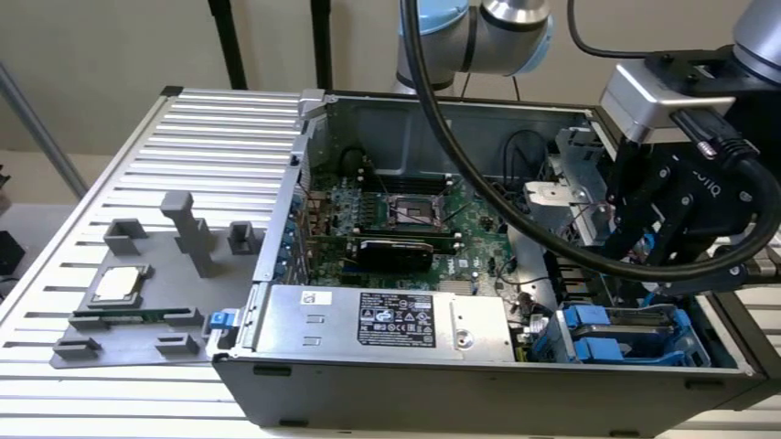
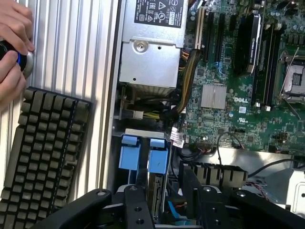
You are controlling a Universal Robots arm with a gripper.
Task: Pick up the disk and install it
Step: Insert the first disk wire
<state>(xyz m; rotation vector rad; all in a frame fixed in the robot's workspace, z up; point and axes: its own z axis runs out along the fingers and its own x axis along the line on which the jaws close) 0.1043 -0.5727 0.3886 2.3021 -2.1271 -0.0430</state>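
The disk stands on edge in the drive bay of the open computer case, its blue frame tab facing the power supply. In the exterior view its blue frame sits at the case's near right corner. My gripper hangs just over that bay. In the wrist view the gripper straddles the disk's edge, and a dark gap shows between the disk and one finger. The gripper is open.
A second blue-framed drive sits beside the disk. The grey power supply and the motherboard fill the case. A keyboard lies outside the case wall, and a person's hands hold a round device. A grey fixture plate carries a chip.
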